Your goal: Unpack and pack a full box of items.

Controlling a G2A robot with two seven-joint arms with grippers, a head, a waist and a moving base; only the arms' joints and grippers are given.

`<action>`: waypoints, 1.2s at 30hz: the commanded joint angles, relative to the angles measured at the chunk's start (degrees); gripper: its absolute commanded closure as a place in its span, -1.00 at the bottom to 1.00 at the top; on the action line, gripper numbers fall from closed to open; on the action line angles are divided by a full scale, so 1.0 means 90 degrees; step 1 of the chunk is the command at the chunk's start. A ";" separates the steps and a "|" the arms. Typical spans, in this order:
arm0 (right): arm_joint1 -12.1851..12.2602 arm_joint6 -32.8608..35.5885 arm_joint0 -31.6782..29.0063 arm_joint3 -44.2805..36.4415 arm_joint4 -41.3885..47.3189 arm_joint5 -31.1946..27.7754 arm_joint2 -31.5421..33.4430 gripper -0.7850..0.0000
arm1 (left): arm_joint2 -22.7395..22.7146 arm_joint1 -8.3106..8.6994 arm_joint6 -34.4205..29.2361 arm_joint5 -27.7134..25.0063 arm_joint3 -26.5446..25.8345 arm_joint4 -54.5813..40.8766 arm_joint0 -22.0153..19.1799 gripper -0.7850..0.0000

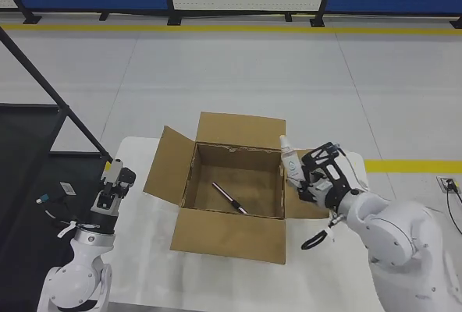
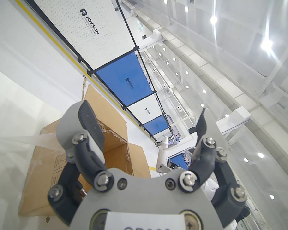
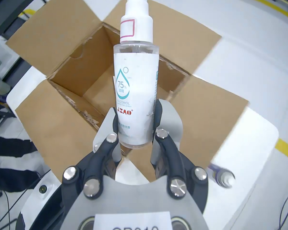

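An open cardboard box (image 1: pixel 229 231) stands mid-table with its flaps spread; a dark pen (image 1: pixel 229 198) lies on its floor. My right gripper (image 1: pixel 303 178) is shut on a clear alcohol spray bottle (image 1: pixel 290 161) with a white pump top, held upright over the box's right rim. In the right wrist view the spray bottle (image 3: pixel 135 89) sits between the pads (image 3: pixel 157 116) above the box (image 3: pixel 86 72). My left gripper (image 1: pixel 122 176) stands at the table's left edge, pointing upward, open with nothing between its fingers (image 2: pixel 92 123). In the left wrist view the box (image 2: pixel 115 154) and the spray bottle (image 2: pixel 163 152) lie beyond.
The white table (image 1: pixel 149 257) has free room left of the box and in front of it. A small white-capped item (image 3: pixel 224 177) lies on the table near the right gripper. Dark equipment and cables (image 1: pixel 59 199) sit off the table's left edge.
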 commanded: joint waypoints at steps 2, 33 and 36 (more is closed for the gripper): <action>0.0062 0.0041 -0.0793 -0.0502 -0.0136 0.0498 0.0770 1.00 | 0.0000 0.0000 0.0000 0.0000 0.0000 0.0000 0.0000 -1.00; 0.0325 0.1145 0.0184 0.3566 -0.1082 0.1281 0.1071 1.00 | 0.0000 0.0000 0.0000 0.0000 0.0000 0.0000 0.0000 -1.00; 0.0344 0.1112 0.0391 0.3928 -0.1035 0.1154 0.1006 1.00 | 0.0000 0.0000 0.0000 0.0000 0.0000 0.0000 0.0000 -1.00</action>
